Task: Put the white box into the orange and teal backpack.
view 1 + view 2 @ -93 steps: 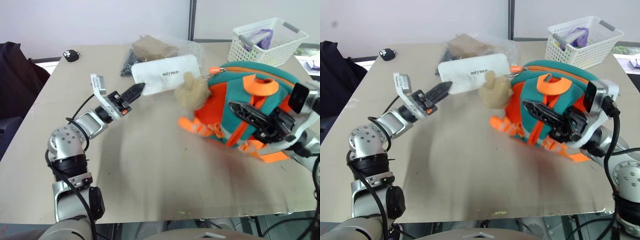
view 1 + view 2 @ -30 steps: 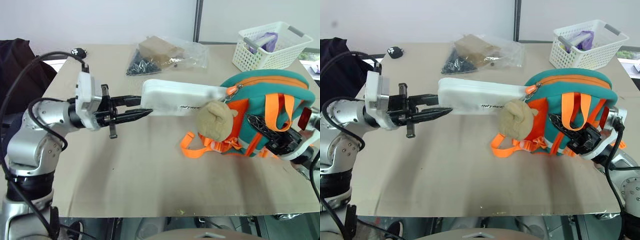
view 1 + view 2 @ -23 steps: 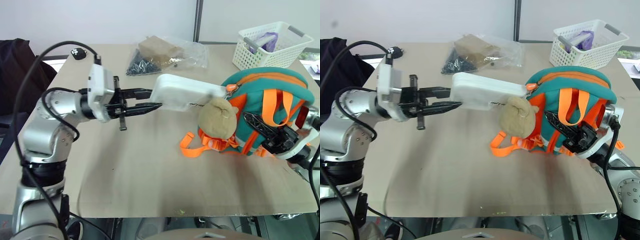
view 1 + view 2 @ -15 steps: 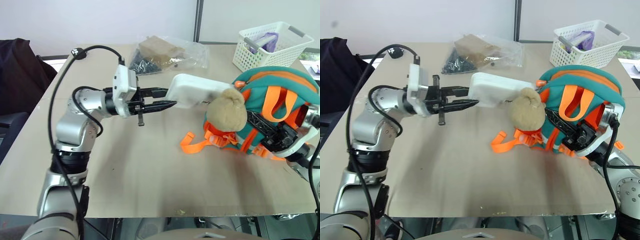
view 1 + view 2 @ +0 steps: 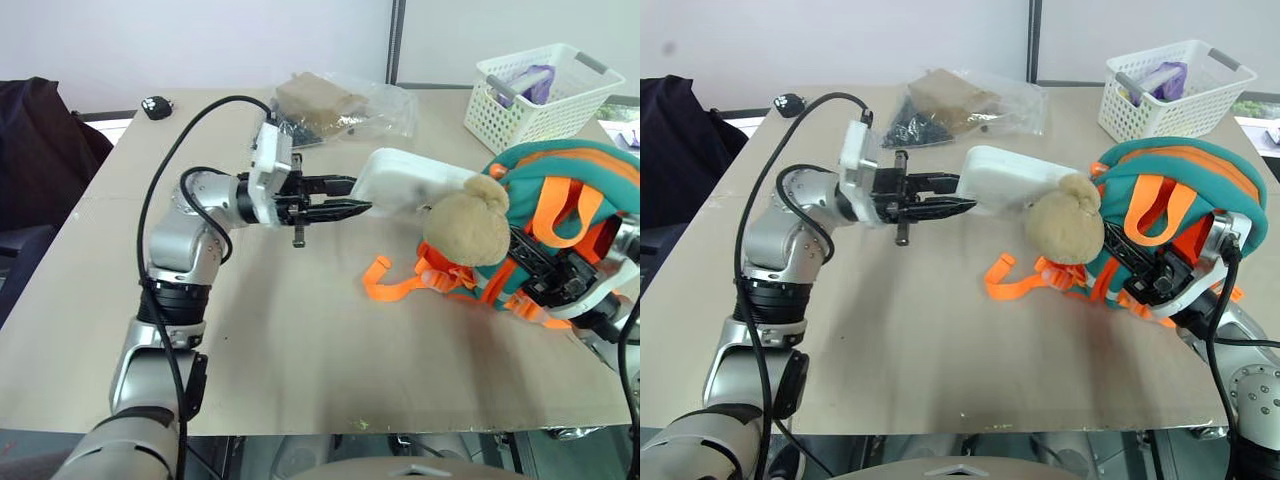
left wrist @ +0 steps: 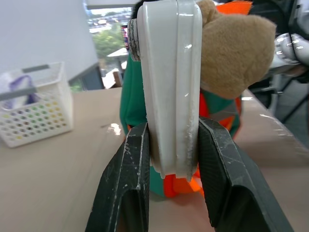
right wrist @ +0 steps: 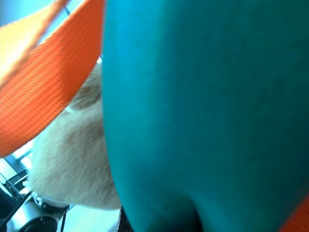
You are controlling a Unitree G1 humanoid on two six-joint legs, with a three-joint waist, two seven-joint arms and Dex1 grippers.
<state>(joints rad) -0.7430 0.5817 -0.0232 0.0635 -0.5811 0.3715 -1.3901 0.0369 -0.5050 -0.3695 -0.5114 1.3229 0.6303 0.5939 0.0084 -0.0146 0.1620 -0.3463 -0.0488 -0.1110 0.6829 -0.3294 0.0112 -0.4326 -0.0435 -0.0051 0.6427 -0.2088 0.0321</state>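
The left gripper (image 5: 345, 198) reaches level toward the right, clamped on the white box (image 5: 415, 183). The right gripper (image 5: 1140, 262) stays closed, angled upward.

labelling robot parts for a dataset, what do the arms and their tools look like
Both arms are silver-grey metal with rounded joint housings and black bands. A loose black cable loops over the left arm to a white block at its wrist. The left tool has two black tapered fingers, scuffed whitish. The right tool is black too.

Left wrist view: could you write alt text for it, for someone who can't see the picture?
Two black fingers of the left claw pinch the white box edge-on, holding it up towards the orange and teal backpack and its tan plush bear. A white lattice basket stands off to one side on the beige table.
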